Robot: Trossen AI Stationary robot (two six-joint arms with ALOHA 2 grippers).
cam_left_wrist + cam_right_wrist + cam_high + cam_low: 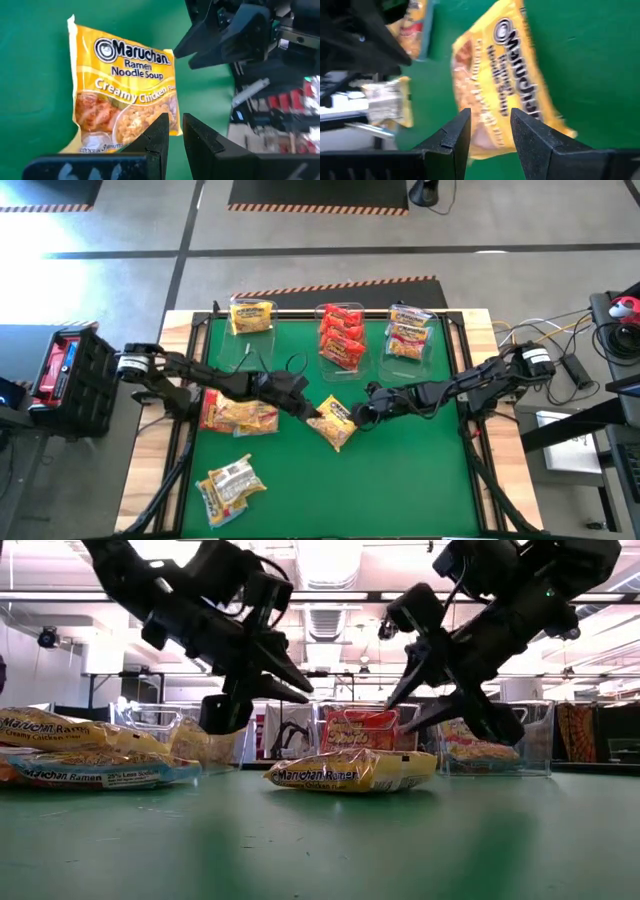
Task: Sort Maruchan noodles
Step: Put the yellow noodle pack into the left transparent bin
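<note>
Both grippers crowd the yellow packet [335,422] mid-bench; bare green bench [420,480] lies open near and right; bins [340,340] line the far edge.

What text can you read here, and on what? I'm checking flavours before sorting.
"Maruchan Ramen Noodle Soup", "Creamy Chicken Flavor": yellow packet at mid-table, between both arms' fingers.
"Cooks in 3 minutes": same packet, lower edge, partly hidden.
"Maruchan Ramen", "Creamy Chicken": that packet's side, low view.
"Maruchan Ramen": packets in the left pile; their smaller print is too blurred.
Packets in the clear bins: too small to read.
</note>
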